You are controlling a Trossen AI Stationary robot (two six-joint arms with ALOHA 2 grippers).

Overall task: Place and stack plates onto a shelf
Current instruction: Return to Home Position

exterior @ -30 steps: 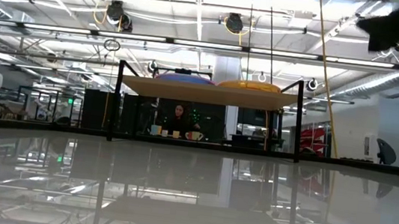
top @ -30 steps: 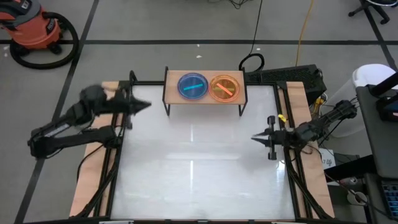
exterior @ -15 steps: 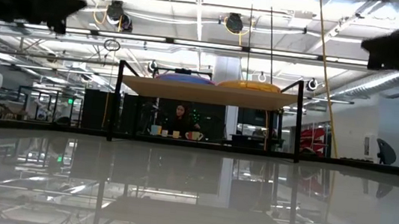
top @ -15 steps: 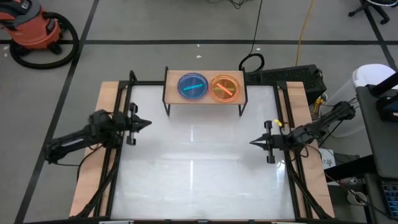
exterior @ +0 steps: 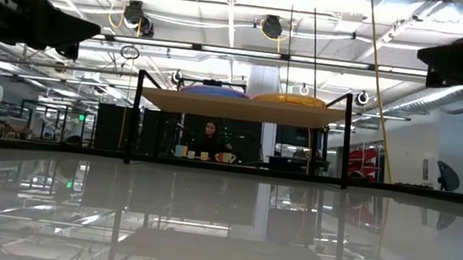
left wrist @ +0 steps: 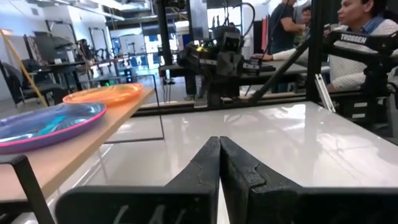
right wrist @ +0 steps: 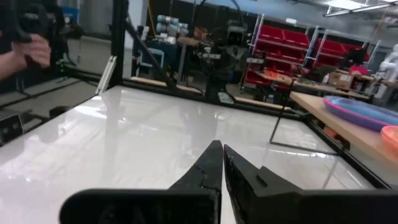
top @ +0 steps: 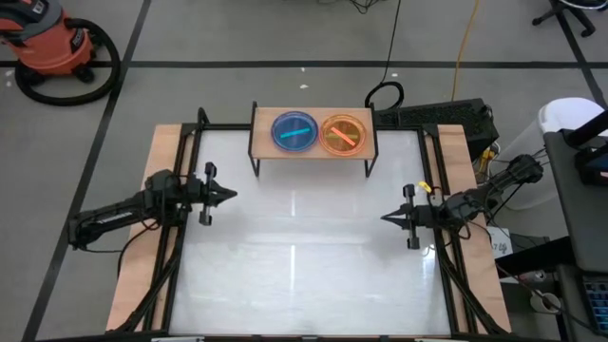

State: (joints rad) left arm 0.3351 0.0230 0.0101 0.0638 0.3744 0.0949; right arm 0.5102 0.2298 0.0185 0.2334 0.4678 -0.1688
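The light-wood shelf (top: 312, 150) on black legs stands at the table's far edge. On it lie two stacks of plates side by side: one topped by a blue plate (top: 294, 131), one topped by an orange plate (top: 344, 134). How many plates each stack holds cannot be told. The left wrist view shows the blue-topped stack (left wrist: 50, 121) with a pink rim below, and the orange one (left wrist: 102, 94) beyond. My left gripper (top: 233, 195) is shut over the table's left side. My right gripper (top: 384, 218) is shut over the right side. Both point inward and hold nothing.
The white tabletop (top: 304, 256) is framed by black rails with wooden strips along both sides. An orange shop vacuum (top: 52, 43) and cables lie on the floor beyond. People sit beyond the table, one in the low view (exterior: 207, 136) and others in the left wrist view (left wrist: 364, 37).
My left gripper has swung from up near the shelf's left end toward the table's near edge and come lower, settling over the left side. My right gripper has shifted slightly toward the near edge. The plates and shelf have not moved.
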